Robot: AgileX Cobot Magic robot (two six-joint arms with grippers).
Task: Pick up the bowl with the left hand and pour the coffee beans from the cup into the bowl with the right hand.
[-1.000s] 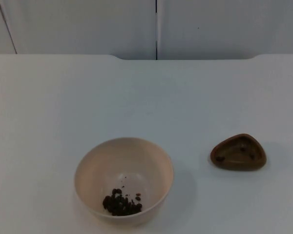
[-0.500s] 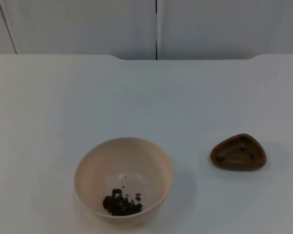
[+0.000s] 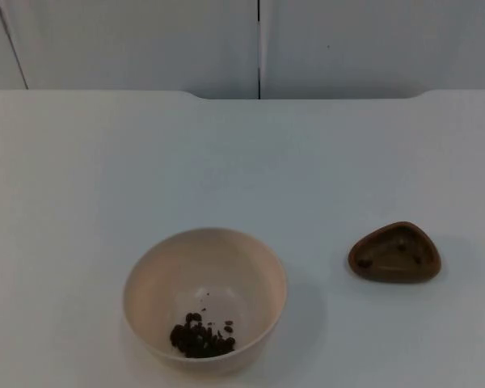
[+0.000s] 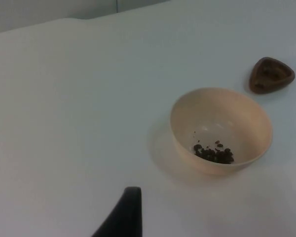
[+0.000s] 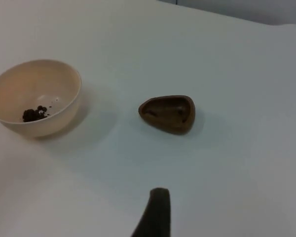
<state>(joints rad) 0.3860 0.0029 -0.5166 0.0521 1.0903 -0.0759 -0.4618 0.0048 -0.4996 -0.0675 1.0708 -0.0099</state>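
A cream bowl [image 3: 204, 297] stands on the white table near the front edge, with a small heap of dark coffee beans [image 3: 200, 337] in its bottom. The bowl [image 4: 221, 129] and the beans [image 4: 214, 153] also appear in the left wrist view, and the bowl [image 5: 35, 96] again in the right wrist view. To its right sits a low brown cup [image 3: 394, 253] of rounded triangular shape, upright, with a few dark specks inside. My left gripper [image 4: 123, 215] hangs back from the bowl, apart from it. My right gripper [image 5: 155, 212] waits short of the cup [image 5: 168, 113], touching nothing.
The white table top [image 3: 242, 162] runs back to the grey partition wall [image 3: 259, 44]. Bowl and cup stand about a hand's width apart.
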